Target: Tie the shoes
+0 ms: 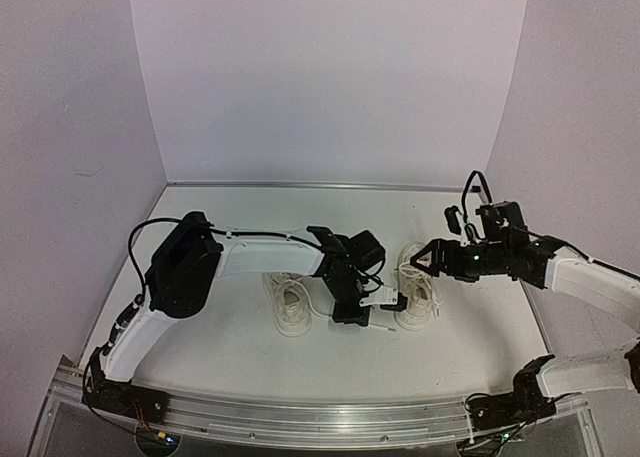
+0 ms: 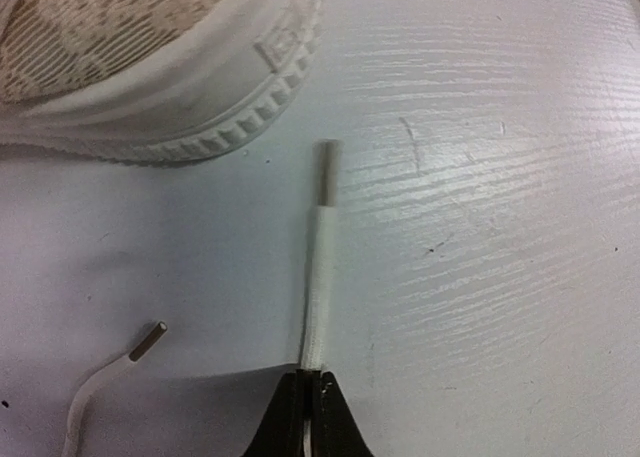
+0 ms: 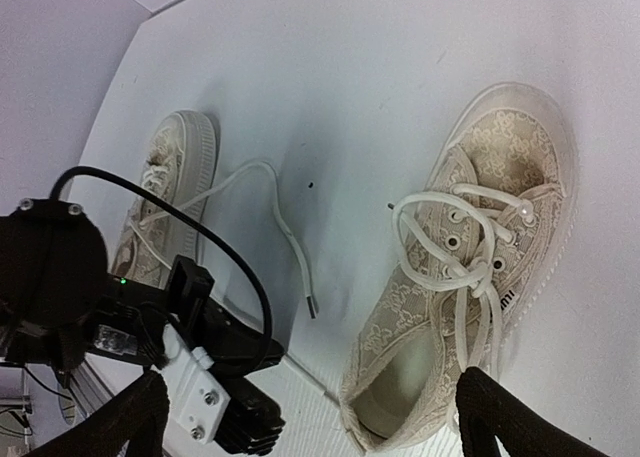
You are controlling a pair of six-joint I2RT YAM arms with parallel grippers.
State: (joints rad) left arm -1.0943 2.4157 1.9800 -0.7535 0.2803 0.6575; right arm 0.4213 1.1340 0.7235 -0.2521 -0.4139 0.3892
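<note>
Two cream sneakers lie side by side: the left shoe [image 1: 291, 304] [image 3: 172, 172] and the right shoe [image 1: 416, 295] [image 3: 500, 167]. My left gripper [image 1: 388, 302] [image 2: 306, 402] sits low between them, shut on a thin white lace [image 2: 317, 277] whose aglet points right. A ribbed shoe sole [image 2: 230, 127] lies just beyond it. My right gripper [image 1: 420, 260] [image 3: 315, 427] hovers open above the right shoe, its fingers clear of its heel opening. The right shoe's laces [image 3: 450, 232] lie in loose loops. A loose lace [image 3: 285, 232] trails from the left shoe.
White walls close the table at back and sides. A metal rail [image 1: 330, 427] runs along the near edge. A second loose lace end [image 2: 148, 341] lies on the table beyond my left gripper. The left arm's black cable [image 3: 200, 237] arcs above the table.
</note>
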